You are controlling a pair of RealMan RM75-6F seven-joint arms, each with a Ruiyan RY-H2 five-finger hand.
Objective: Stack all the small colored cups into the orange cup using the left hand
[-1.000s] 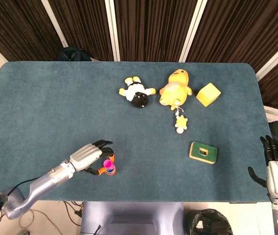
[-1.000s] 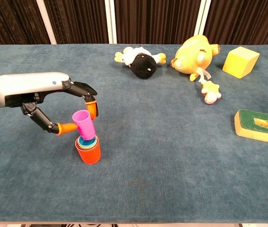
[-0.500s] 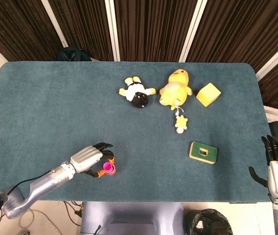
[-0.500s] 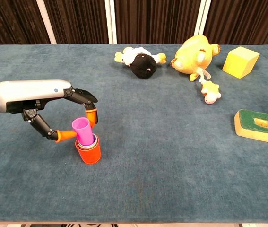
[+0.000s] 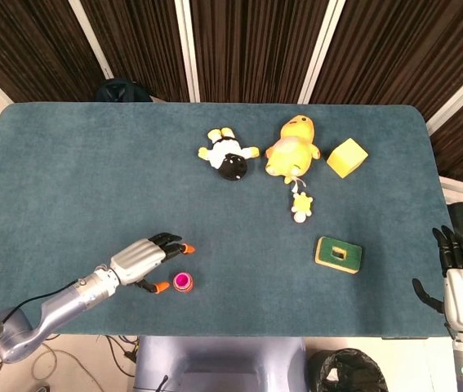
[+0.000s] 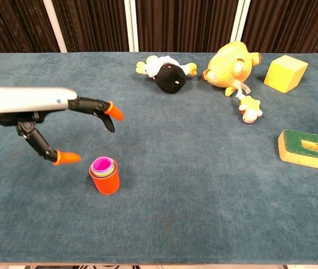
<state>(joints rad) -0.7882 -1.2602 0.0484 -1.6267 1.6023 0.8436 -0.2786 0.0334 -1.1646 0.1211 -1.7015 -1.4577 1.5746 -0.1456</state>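
Observation:
The orange cup (image 6: 105,180) stands near the table's front edge with the small colored cups nested inside it, a magenta one (image 6: 102,166) innermost; in the head view the stack (image 5: 183,282) shows as a magenta ring. My left hand (image 6: 51,115) hovers just left of and above the stack, fingers spread wide, holding nothing; it also shows in the head view (image 5: 144,259). My right hand (image 5: 462,282) hangs off the table's right front corner, fingers apart, empty.
A black-and-white plush (image 5: 229,156), a yellow duck plush (image 5: 291,149) with a small duckling (image 5: 301,207), a yellow block (image 5: 346,157) and a green-and-tan block with a hole (image 5: 338,254) lie on the teal table (image 5: 76,180), all to the right and back.
The magenta cup has dropped fully into the stack. My left hand has let go of it, spread its fingers and moved slightly to the left.

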